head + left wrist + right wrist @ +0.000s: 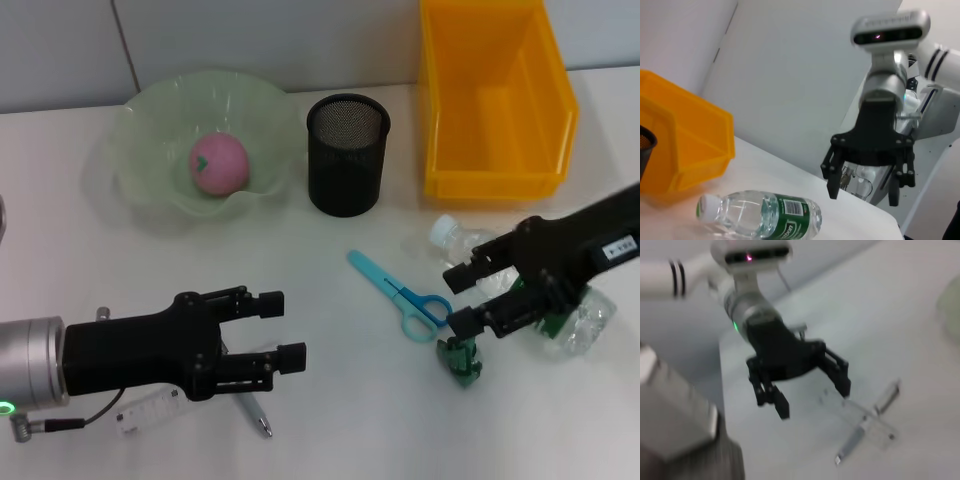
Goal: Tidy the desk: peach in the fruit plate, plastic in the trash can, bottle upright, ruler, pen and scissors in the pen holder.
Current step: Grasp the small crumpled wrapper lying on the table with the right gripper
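Fingers, left gripper (272, 330): standing apart and holding nothing, hovering at about 7 o'clock of the surface (330, 430), well above the pen (253, 414) and the clear ruler (150, 412).
Fingers, right gripper (462, 296): standing apart over the crumpled green plastic (461, 360) at about 4 o'clock, with nothing between them; the plastic is lying under the lower fingertip, and I cannot tell whether it is touching.
Peach (218, 165): sitting in the pale green fruit plate (140, 110) at about 10 o'clock; this part is looking done.
Bottle (760, 215): lying on its side on the surface at about 3 o'clock, white cap pointing toward the yellow bin; partly hidden under the right arm in the head view, so it is waiting to be stood up.
Scissors (402, 296): lying flat near the middle, blue handles toward the right gripper, well apart from the pen holder.
Pen holder (346, 154): standing upright at about 12 o'clock, black mesh, showing no tool inside.
Trash can (495, 110): the yellow bin at about 1 o'clock, showing nothing inside.
Progress: one of six items is appearing settled; plastic, bottle, ruler, pen and scissors are remaining.
Step in hand, as a judgement: the right gripper seems to be lining up on the plastic, the left on the pen or ruler.
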Tool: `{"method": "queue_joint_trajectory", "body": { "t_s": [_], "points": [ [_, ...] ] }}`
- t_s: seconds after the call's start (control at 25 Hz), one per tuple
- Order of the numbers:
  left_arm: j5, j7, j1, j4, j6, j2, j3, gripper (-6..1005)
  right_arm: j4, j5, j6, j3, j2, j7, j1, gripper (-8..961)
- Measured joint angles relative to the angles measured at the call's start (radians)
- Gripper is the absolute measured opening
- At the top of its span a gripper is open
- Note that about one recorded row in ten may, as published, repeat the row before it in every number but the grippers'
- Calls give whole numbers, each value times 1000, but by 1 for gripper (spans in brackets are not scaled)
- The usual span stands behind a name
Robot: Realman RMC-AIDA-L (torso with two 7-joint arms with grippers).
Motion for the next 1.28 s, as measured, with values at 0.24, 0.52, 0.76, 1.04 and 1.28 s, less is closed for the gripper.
{"method": "queue_joint_trajectory", "body": {
  "t_s": [0.24, 0.52, 0.76, 1.04, 1.28],
  "points": [
    [3, 7, 10, -1, -2, 2, 2, 805, -28, -224, 2, -112, 10, 60, 164, 711],
    [7, 43, 14, -1, -18, 1, 2, 804, -26, -400, 75, -253, 71, 53, 245, 711],
    [39, 40, 8, -2, -39, -8, 1, 804, -18, -470, 160, -383, 102, 58, 239, 712],
    [45, 35, 8, -2, -43, -11, -6, 804, 22, -473, 203, -407, 103, 56, 236, 712],
    [46, 33, 6, -2, -48, -9, -1, 804, 60, -471, 250, -441, 104, 50, 236, 712]
  ]
}}
